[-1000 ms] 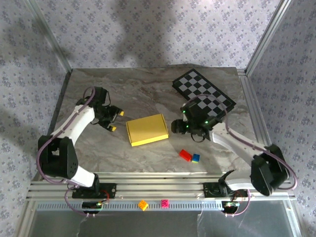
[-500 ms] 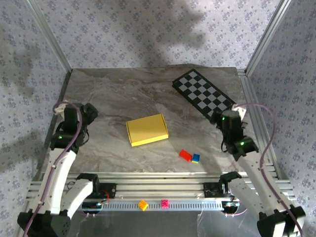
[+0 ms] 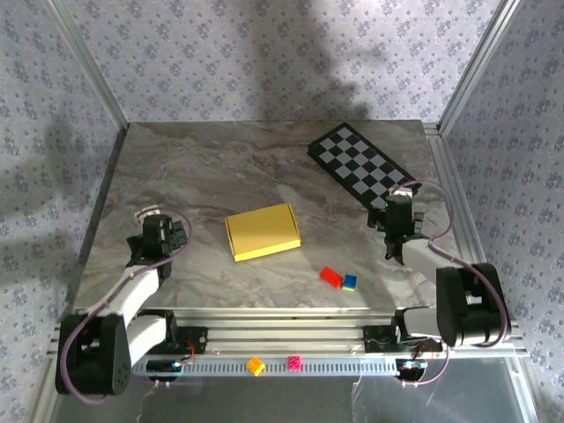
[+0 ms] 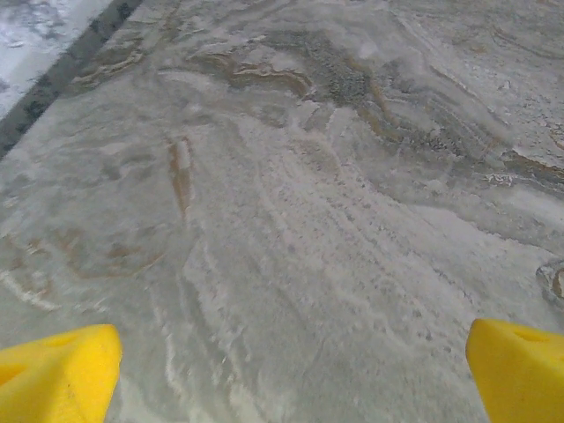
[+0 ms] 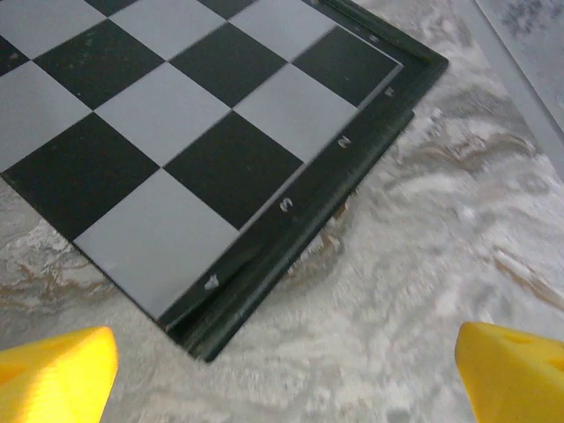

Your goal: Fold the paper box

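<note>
The paper box (image 3: 263,232) lies folded as a flat yellow rectangle in the middle of the marble table, with nothing touching it. My left gripper (image 3: 161,233) sits low near the table's left front, well to the left of the box. In the left wrist view its yellow fingertips (image 4: 62,374) stand wide apart over bare marble, so the gripper (image 4: 295,383) is open. My right gripper (image 3: 398,214) rests at the right, beside the mat's near corner. It is open too (image 5: 282,383), its fingertips (image 5: 515,374) spread with nothing between them.
A black-and-grey checkerboard mat (image 3: 363,165) lies at the back right, and its corner (image 5: 176,115) shows ahead of the right gripper. A red brick (image 3: 330,277) and a blue brick (image 3: 350,282) sit in front of the box. Two small bricks (image 3: 255,365) lie on the front rail.
Both arms have drawn back from the box toward their bases and settled low at the table's sides. The box has not moved.
</note>
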`<state>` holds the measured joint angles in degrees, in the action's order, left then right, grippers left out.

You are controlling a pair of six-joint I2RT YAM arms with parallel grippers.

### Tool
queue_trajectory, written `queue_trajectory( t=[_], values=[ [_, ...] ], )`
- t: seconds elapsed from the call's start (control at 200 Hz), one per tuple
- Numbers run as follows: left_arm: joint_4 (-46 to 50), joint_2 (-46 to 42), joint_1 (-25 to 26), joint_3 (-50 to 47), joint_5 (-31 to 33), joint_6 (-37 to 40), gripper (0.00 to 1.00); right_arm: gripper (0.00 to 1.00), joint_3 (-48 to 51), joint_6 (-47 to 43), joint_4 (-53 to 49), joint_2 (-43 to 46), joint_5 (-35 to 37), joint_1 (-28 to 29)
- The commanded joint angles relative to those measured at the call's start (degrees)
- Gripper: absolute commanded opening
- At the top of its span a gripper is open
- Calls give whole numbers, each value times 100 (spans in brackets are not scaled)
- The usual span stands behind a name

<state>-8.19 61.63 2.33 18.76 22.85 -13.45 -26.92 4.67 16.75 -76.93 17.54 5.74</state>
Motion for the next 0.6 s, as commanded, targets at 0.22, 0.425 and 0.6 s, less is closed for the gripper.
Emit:
queue_trajectory(
  t=[0.22,0.425,0.6],
  values=[
    [-3963,2132,-355,184,-1285,849,100,100,570,-432,3226,-1050,-1896,-1004],
    [-4305,2644,-372,256,-1425,869,100,100,429,-642,2858,-998,-1436,-703],
    [-4252,2619,-373,280,-1413,864,100,100,428,-642,2894,-1004,-1469,-717]
  ],
)
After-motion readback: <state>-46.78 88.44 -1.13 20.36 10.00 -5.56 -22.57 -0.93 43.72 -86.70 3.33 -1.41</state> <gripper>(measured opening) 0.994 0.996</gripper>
